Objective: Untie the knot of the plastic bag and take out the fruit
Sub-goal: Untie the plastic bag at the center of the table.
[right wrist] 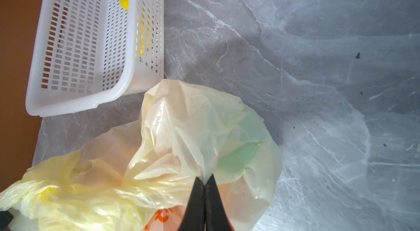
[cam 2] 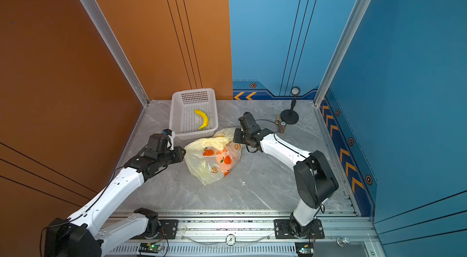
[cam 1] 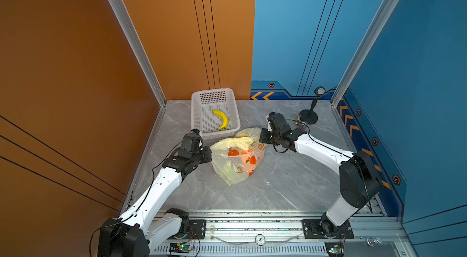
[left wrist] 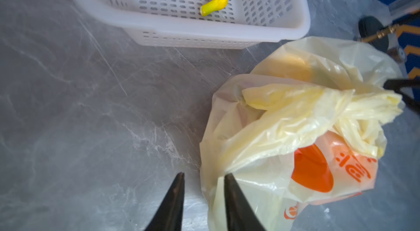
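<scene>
Robot lab booth: aluminium frame (cam 1: pixel 134 41), orange wall (cam 1: pixel 63 66), blue wall (cam 1: pixel 290 28), marble-look tabletop (cam 1: pixel 278 187), mounting rail (cam 1: pixel 252 220).

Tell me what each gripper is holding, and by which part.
Right gripper: shut on the bag, pinching a loose fold of film near its bunched top. Left gripper: jaws open beside the bag, holding nothing.

Top views look down; 2 wrist views closely share plastic bag (left wrist: pixel 261 132).

Left arm (cam 1: pixel 164 182) and right arm (cam 1: pixel 318 151) — white shells, black joints, thin black cables.
</scene>
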Controlling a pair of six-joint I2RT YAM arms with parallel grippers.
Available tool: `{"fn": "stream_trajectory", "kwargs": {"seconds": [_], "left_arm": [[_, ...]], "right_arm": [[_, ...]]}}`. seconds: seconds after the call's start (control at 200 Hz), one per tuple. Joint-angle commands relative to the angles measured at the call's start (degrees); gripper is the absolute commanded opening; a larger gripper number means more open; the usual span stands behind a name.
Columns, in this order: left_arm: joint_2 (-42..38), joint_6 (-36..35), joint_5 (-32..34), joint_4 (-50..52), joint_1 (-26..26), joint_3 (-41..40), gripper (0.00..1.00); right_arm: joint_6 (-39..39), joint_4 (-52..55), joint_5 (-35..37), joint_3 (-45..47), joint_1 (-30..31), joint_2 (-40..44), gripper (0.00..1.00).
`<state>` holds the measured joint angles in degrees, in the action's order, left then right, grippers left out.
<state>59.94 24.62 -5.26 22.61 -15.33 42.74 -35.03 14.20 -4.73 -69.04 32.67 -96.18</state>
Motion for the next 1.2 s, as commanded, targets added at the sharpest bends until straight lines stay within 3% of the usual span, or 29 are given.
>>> {"fn": "stream_trajectory", "kwargs": {"seconds": [0.0,0.23,0.431,0.576,0.741,0.916,1.192], "left_arm": [[0.2,-6.16,-7.61,-0.8,-0.68,4.92,0.53],[10.54,-17.23,-8.81,9.08,-3.25,15.82,0.65],[20.12,-19.08,-8.64,12.04,-4.31,22.87,0.67],[24.7,-18.31,-8.37,11.3,-4.57,24.54,0.57],[26.0,-16.61,-6.59,10.65,-4.99,24.3,0.32],[22.72,-12.98,-0.62,9.04,-4.0,22.59,0.08],[15.77,-9.56,0.2,7.34,0.08,20.77,0.04]], "right_arm": [[-0.48,-1.57,-1.52,-0.49,0.67,1.46,0.0],[-0.58,-1.1,-3.47,-1.28,0.88,1.38,0.0],[-0.31,-0.49,-3.89,-1.54,1.23,1.71,0.0],[-0.44,-0.15,-3.83,-1.54,1.26,2.29,0.0],[-0.09,0.43,-3.26,-1.44,1.29,3.31,0.0],[-1.01,-1.56,-2.56,1.64,-0.34,5.45,0.0],[-5.45,-5.75,-4.89,9.85,-6.06,9.04,0.0]]}}
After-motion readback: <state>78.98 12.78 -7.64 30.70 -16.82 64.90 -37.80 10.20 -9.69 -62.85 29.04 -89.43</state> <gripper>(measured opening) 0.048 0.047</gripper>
